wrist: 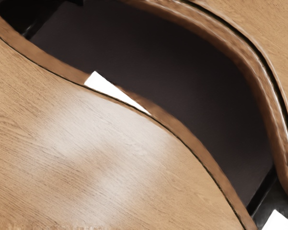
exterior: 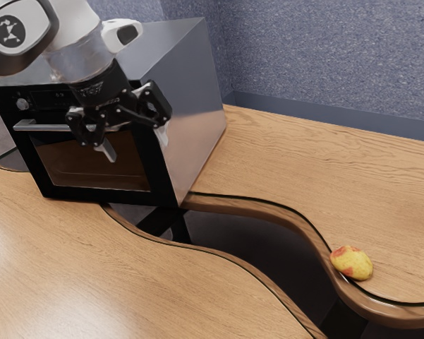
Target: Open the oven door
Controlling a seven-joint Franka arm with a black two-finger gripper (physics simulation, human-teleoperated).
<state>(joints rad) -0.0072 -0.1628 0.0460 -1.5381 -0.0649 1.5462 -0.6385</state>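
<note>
In the upper left of the exterior view we see the oven (exterior: 190,106) standing on the wooden table (exterior: 56,247), its oven door (exterior: 92,166) closed against the front, the brown window facing the lower part of the frame. The handle (exterior: 46,127) is a pale metal bar across the top of that door, and a round knob (exterior: 22,104) sits just above its end at the exterior view's left. Our arm (exterior: 77,42) comes in from the upper left corner, and our gripper (exterior: 135,145) is spread wide, its two fingers well apart with nothing pinched between them. It hangs before the upper part of the door, overlapping the handle's other end in the picture; we cannot tell whether it touches the bar. A dark, curved recess (exterior: 247,240) winds from below the oven toward the lower right of the frame, and a yellow-and-red fruit (exterior: 352,263) rests by its wooden rim there. Behind, a speckled blue-grey wall (exterior: 324,56) fills the upper right. In the wrist view we look down on pale wood grain and the same recess, curving between its wooden rims
</note>
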